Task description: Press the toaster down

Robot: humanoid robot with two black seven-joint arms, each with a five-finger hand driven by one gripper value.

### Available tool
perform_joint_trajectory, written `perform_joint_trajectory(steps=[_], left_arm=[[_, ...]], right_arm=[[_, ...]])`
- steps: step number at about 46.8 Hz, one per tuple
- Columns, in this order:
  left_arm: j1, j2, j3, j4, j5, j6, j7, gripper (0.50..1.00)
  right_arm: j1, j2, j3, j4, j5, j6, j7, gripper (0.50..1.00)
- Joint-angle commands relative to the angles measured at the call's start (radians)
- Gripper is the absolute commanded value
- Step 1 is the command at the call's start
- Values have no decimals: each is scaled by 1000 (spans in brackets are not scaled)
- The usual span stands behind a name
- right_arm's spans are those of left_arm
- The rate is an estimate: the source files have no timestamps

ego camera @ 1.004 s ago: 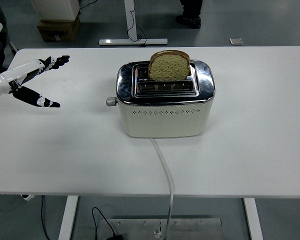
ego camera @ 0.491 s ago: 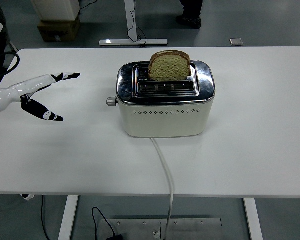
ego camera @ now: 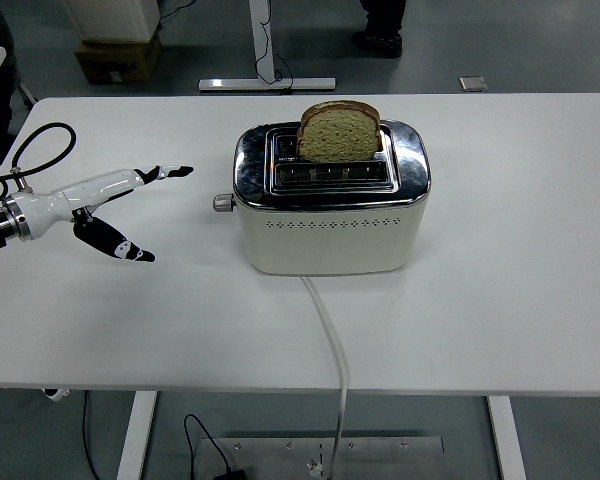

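A cream and chrome toaster [ego camera: 330,205] stands in the middle of the white table [ego camera: 500,280]. A slice of brown bread [ego camera: 339,132] sticks up out of its far slot; the near slot is empty. The toaster's lever knob [ego camera: 221,203] juts out of its left end, in its raised position. My left hand [ego camera: 140,205] is over the table left of the toaster, fingers spread and holding nothing. Its fingertips [ego camera: 180,171] are a short way left of the knob, not touching it. The right arm is out of view.
The toaster's white cord [ego camera: 330,330] runs from its front over the table's near edge. A person's feet [ego camera: 380,38] and a cardboard box [ego camera: 115,55] are on the floor beyond the table.
My left hand has moved right and slightly nearer, toward the toaster's left end, with its fingers still spread. The toaster and bread have not moved.
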Motion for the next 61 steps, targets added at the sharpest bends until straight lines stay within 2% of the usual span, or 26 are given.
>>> perform_joint_trajectory(steps=[1, 61], left_arm=[[0, -7, 25, 0, 0, -1, -2, 1000], [-3, -65, 66, 5, 2, 4, 1, 1000]], right_arm=[[-1, 0, 0, 0, 0, 0, -1, 998], [-1, 0, 0, 0, 1, 0, 0, 998]])
